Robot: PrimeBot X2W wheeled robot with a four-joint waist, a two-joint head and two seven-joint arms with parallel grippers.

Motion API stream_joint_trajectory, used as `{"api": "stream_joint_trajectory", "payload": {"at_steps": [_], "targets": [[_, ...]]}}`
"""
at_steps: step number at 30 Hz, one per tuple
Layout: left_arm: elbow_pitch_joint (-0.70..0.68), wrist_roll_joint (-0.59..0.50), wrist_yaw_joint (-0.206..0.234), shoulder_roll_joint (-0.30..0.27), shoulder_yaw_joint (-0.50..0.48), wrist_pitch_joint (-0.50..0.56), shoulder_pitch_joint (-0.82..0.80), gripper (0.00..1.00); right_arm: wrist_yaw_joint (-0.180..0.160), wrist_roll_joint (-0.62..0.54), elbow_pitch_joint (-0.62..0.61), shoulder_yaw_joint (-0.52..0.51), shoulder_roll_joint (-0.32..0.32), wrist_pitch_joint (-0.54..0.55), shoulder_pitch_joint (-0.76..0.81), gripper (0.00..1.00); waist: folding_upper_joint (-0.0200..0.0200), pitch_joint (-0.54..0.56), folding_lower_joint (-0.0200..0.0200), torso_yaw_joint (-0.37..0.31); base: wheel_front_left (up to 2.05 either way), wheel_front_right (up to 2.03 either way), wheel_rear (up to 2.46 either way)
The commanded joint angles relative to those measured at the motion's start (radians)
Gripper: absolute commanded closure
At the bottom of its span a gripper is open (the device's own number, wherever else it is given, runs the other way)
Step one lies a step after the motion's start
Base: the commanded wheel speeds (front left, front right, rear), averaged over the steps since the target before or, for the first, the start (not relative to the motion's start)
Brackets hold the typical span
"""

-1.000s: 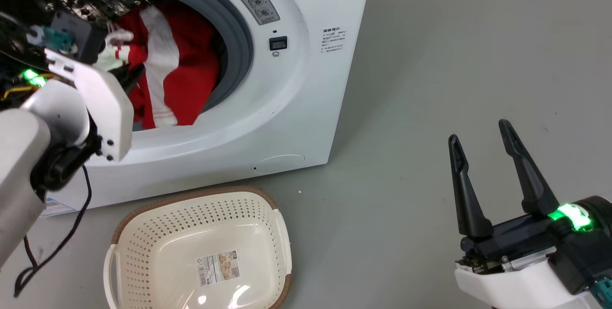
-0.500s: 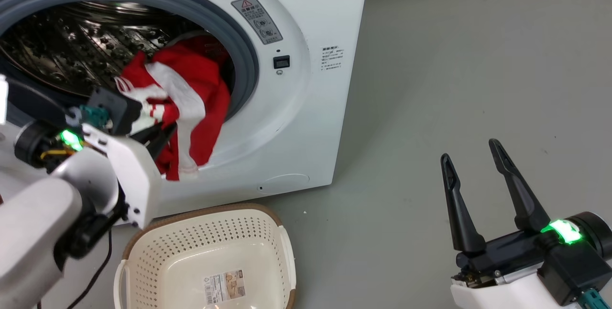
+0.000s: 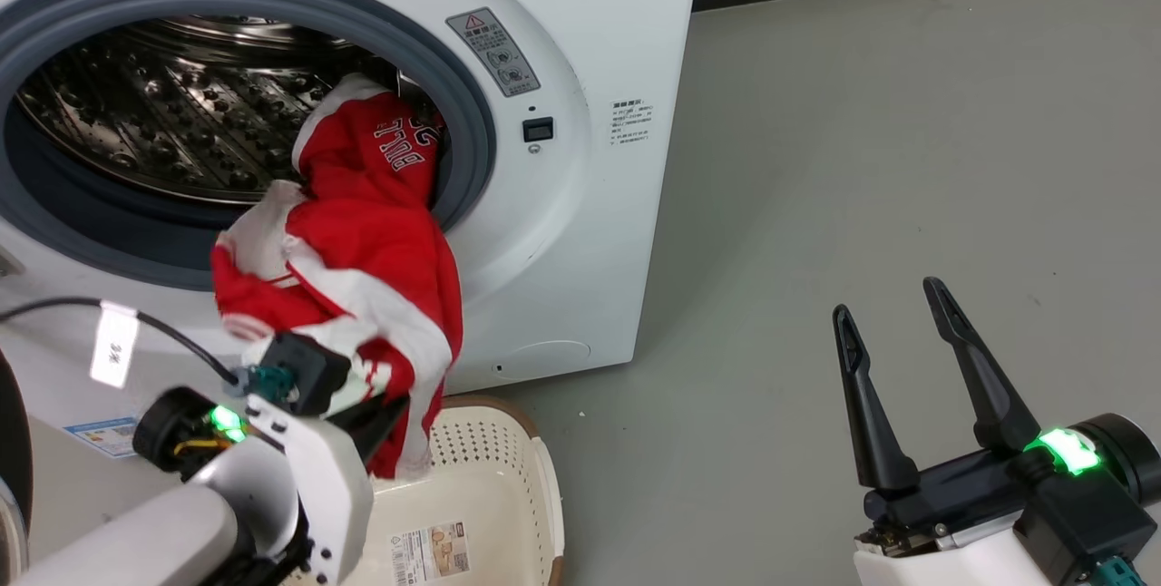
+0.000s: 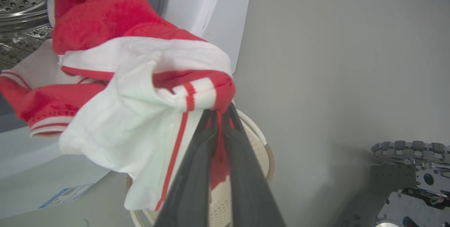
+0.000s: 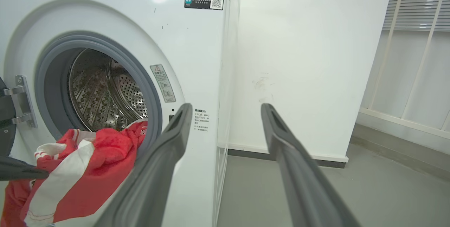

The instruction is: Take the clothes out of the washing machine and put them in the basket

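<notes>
clothes point(image 3: 363, 241) hang from the washing machine point(image 3: 580, 205) over its grey rubber ring point(image 3: 476, 141), pinched in the closed left end effector point(image 4: 220, 114) just above the basket point(image 3: 535, 477), which the left arm point(image 3: 272, 495) partly hides. right end effector point(image 3: 889, 300) hovers wide open and empty over the grey floor point(image 3: 862, 114).

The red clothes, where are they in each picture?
Head view: clothes centre-left, hanging from the washing machine porthole.
Left wrist view: clothes upper left to middle, pinched by the left gripper.
Right wrist view: clothes bottom left.
Shared landmark: the washing machine's white front, right of the clothes each time.
</notes>
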State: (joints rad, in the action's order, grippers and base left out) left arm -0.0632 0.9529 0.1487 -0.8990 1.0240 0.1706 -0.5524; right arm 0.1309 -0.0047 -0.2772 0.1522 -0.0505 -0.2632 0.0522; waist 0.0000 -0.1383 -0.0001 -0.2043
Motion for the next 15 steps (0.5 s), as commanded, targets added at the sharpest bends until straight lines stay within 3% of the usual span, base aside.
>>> {"api": "stream_joint_trajectory", "payload": {"at_steps": [1, 7, 15], "targets": [[0.008, -0.002, -0.003, 0.004, 0.005, -0.006, 0.016, 1.0, 0.0, -0.008, -0.001, 0.001, 0.0, -0.002, 0.007, 0.0, 0.0, -0.006, 0.0001, -0.003, 0.0, 0.0, 0.0], [0.099, 0.011, -0.017, 0.043, 0.032, -0.026, 0.058, 1.0, 0.0, -0.007, -0.005, 0.002, 0.0, -0.002, -0.022, 0.0, 0.0, -0.051, 0.0001, -0.02, 0.0, 0.0, 0.0], [0.315, 0.022, -0.075, 0.127, 0.056, -0.052, 0.052, 1.0, 0.0, 0.0, -0.016, 0.005, 0.0, -0.002, -0.071, 0.0, 0.0, -0.141, 0.0001, -0.053, 0.0, 0.0, 0.0]]}}
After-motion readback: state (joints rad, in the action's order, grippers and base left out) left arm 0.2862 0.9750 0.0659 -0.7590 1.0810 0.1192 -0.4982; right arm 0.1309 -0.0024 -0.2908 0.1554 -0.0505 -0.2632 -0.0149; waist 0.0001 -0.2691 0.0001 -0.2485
